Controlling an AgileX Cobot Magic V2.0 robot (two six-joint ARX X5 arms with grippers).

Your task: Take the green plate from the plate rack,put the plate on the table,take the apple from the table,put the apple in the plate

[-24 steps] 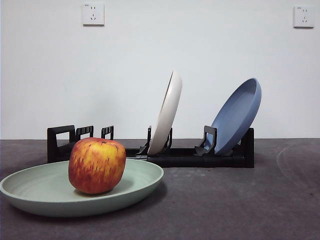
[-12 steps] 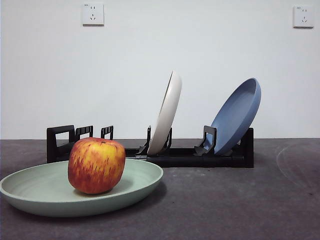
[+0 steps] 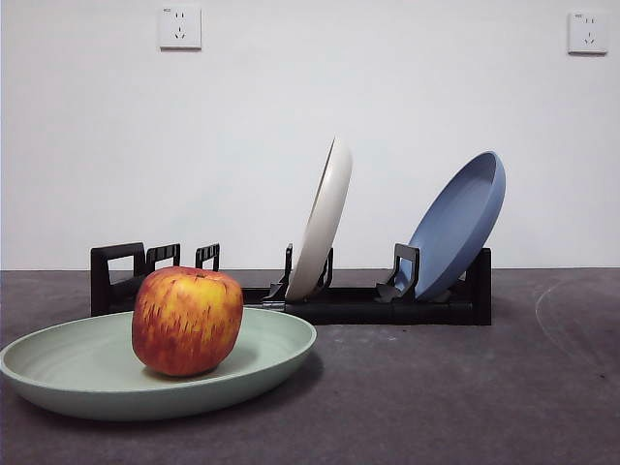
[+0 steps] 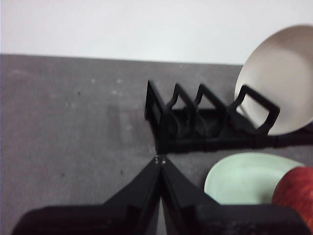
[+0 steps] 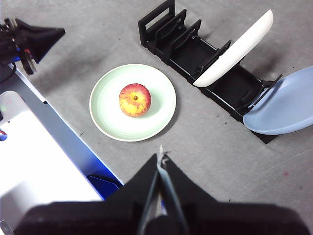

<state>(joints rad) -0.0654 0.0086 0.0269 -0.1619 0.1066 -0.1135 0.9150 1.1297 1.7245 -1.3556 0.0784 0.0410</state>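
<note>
Table (image 3: 465, 407) carries plate rack (image 3: 387, 305), holding upright cream plate (image 3: 325, 218) and leaning blue plate (image 3: 460, 228). Green plate (image 3: 271, 349) lies flat in front of rack, apple (image 3: 187, 320) at its centre. Left gripper (image 4: 160, 161) and right gripper (image 5: 161, 156): jaws closed, empty, both clear of the plate.

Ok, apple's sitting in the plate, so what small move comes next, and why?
Probably none: hold both arms clear. The red-yellow round apple rests in the pale green round plate flat on the grey table; the left claw and right claw are shut, empty.
</note>
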